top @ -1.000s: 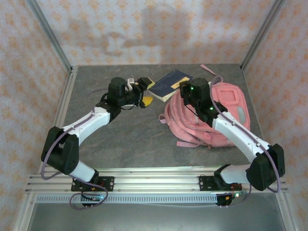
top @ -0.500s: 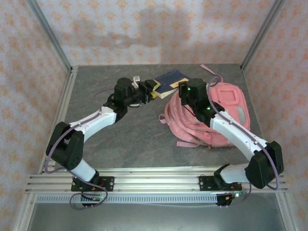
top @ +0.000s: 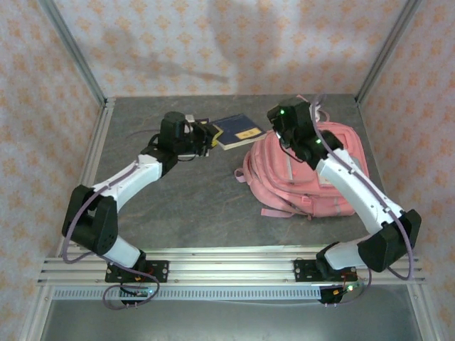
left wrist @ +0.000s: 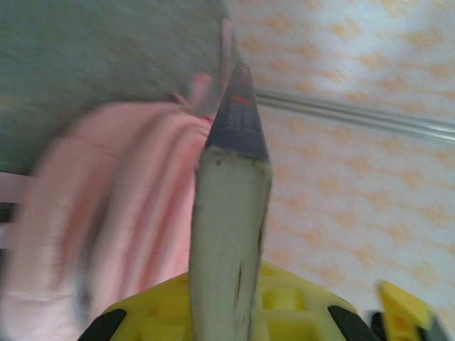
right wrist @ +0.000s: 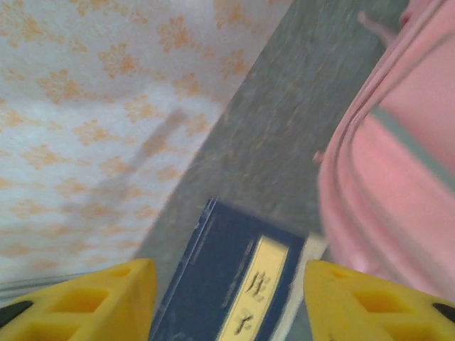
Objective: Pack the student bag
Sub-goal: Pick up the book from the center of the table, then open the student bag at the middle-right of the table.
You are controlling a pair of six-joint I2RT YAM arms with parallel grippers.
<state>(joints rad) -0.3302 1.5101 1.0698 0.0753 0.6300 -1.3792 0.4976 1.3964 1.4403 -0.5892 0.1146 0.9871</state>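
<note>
The pink student bag (top: 313, 174) lies flat at the right of the table, front pockets up, and it is a pink blur (left wrist: 121, 213) in the left wrist view. A dark blue book (top: 238, 130) with a yellow title label sits just left of the bag's top. My left gripper (top: 205, 136) is shut on the book's left edge; its pale page edge (left wrist: 227, 234) runs up between the yellow jaws. My right gripper (top: 281, 119) hovers open over the bag's top left corner, with the book (right wrist: 234, 284) below its spread yellow fingers (right wrist: 106, 298) and the bag (right wrist: 398, 177) to its right.
Patterned walls with metal corner posts (top: 78, 64) close in the grey table (top: 178, 199) on three sides. A pink strap (top: 277, 212) trails off the bag's near edge. Bare tabletop lies in front of the bag and between the arms.
My left gripper reached the book, shut on its edge and drew it a little to the left. My right gripper rose and moved back from the bag's top.
</note>
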